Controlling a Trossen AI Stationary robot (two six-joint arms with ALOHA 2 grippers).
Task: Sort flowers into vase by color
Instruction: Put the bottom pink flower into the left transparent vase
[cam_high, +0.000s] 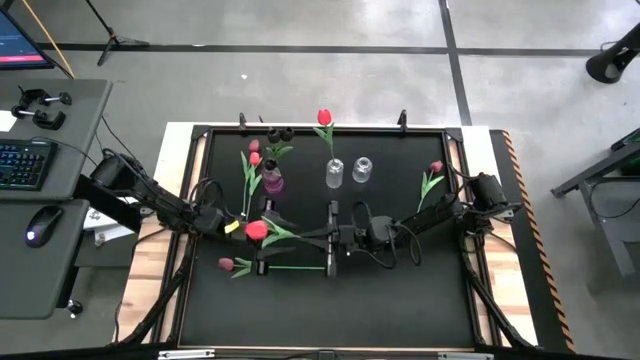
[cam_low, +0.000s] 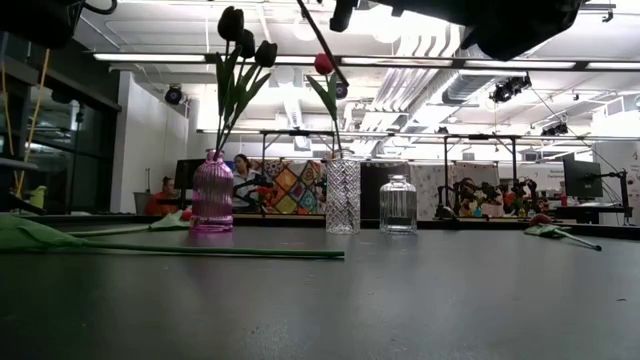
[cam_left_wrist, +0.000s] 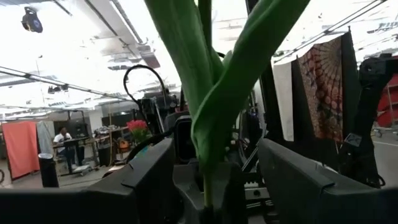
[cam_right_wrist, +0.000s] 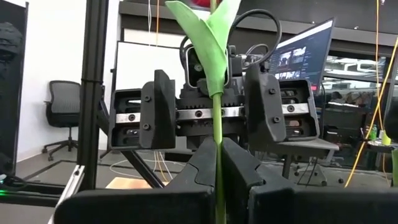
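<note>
Red tulip (cam_high: 257, 230) is held in the air above mid-counter (cam_high: 420, 290), head toward nine o'clock. I see my right end effector (cam_high: 331, 239) pinching its stem; left end effector (cam_high: 262, 232) wide around it. Purple vase (cam_high: 272, 181) holds dark tulips (cam_high: 280, 133).

The tulip's (cam_right_wrist: 216, 74) red head is cut off at twelve o'clock in the right wrist view. In the left wrist view only its leaves (cam_left_wrist: 211, 93) show, head out of frame. In the low view both arms are cropped at twelve o'clock, grippers unseen.
</note>
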